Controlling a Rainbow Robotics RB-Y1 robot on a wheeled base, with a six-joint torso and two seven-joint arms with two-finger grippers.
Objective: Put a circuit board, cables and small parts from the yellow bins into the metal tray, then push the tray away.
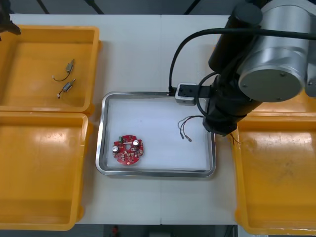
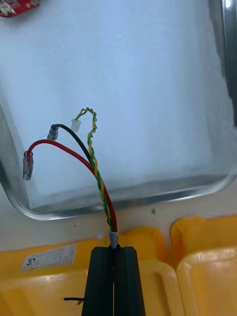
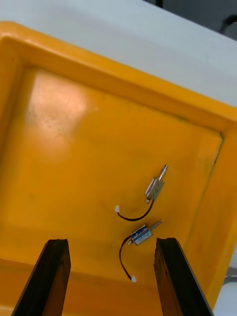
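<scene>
My right gripper (image 2: pixel 114 248) is shut on the end of a cable bundle (image 2: pixel 94 163) of red, black and twisted yellow-green wires. It hangs just outside the right rim of the metal tray (image 2: pixel 123 202), near the orange bins, and the wires' free ends reach in over the white floor. From the front, the cable's free ends hang over the tray's (image 1: pixel 155 173) right half, and a round red circuit board (image 1: pixel 128 149) rests at its near left. My left gripper (image 3: pixel 111 242) stands open above the far left yellow bin (image 3: pixel 74 148), over two small metal parts (image 3: pixel 155 187) (image 3: pixel 140 234).
The right arm (image 1: pixel 247 74) covers the far right bin and the tray's right edge. The near left bin (image 1: pixel 39 173) and near right bin (image 1: pixel 276 182) have bare floors. The held cable's other end sticks out beside my right fingers.
</scene>
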